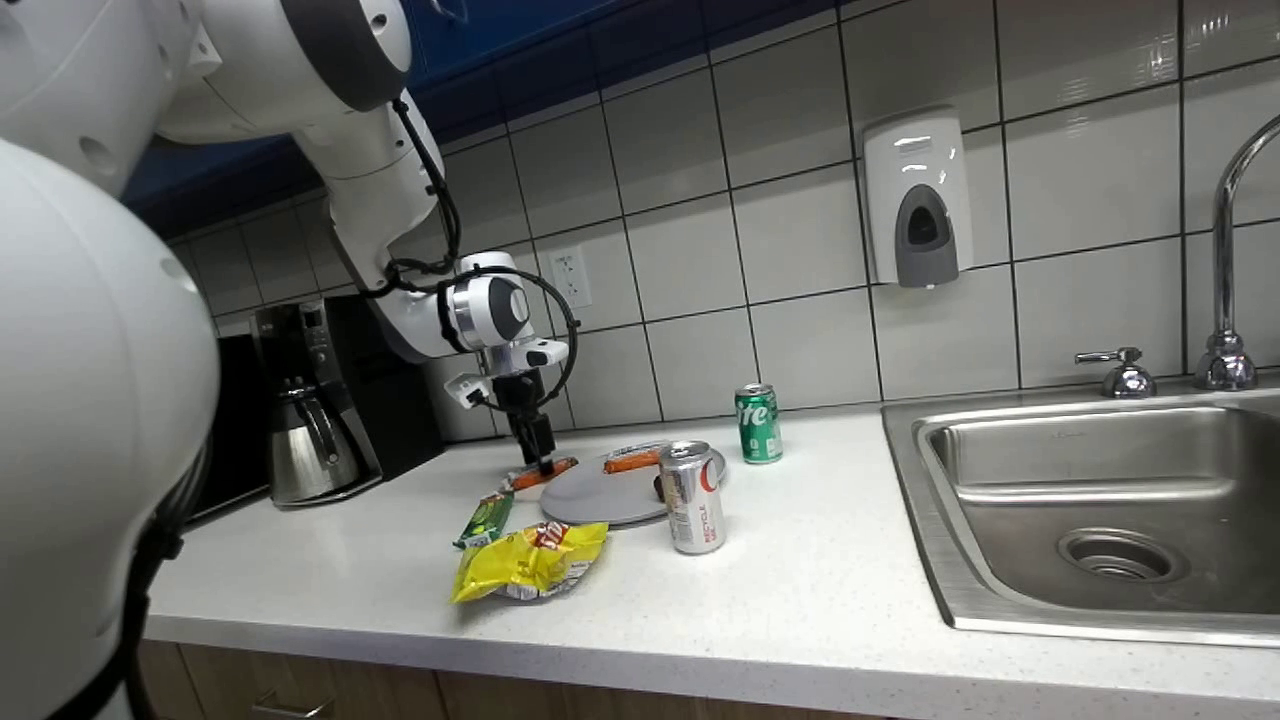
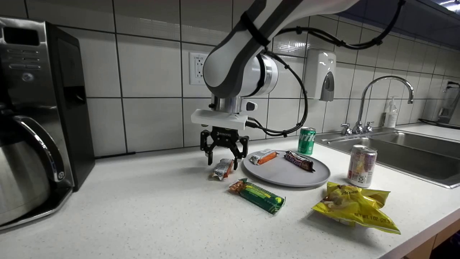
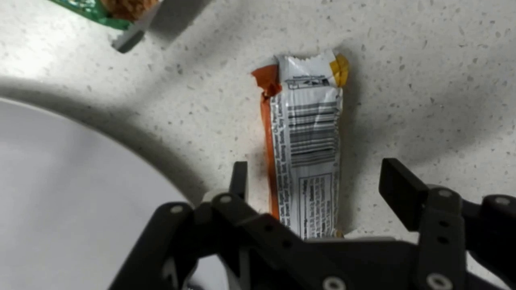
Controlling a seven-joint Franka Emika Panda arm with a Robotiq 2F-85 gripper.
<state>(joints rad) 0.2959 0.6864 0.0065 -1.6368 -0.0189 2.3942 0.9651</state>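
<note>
Wrapped bar (image 3: 308,149) | silvery, orange-edged | barcode (image 3: 313,135) up | fine print (image 3: 316,205) mostly unclear

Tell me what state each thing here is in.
Black robot fingers: open, gripping nothing.
Silver-white wrapped bar: lying barcode up on the white counter.
Round grey plate: holding an orange-and-white bar and a dark wrapped bar.
Green wrapped bar: lying flat.
Yellow foil bag: lying, wrinkled.
Green metal can: upright.
Silver metal can: upright.
Steel carafe: seated in the black coffee maker.
Curved chrome faucet: not running.

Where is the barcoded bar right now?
In the wrist view, the bar lies on the counter, right of the plate, between the fingers of the open pincer.
</note>
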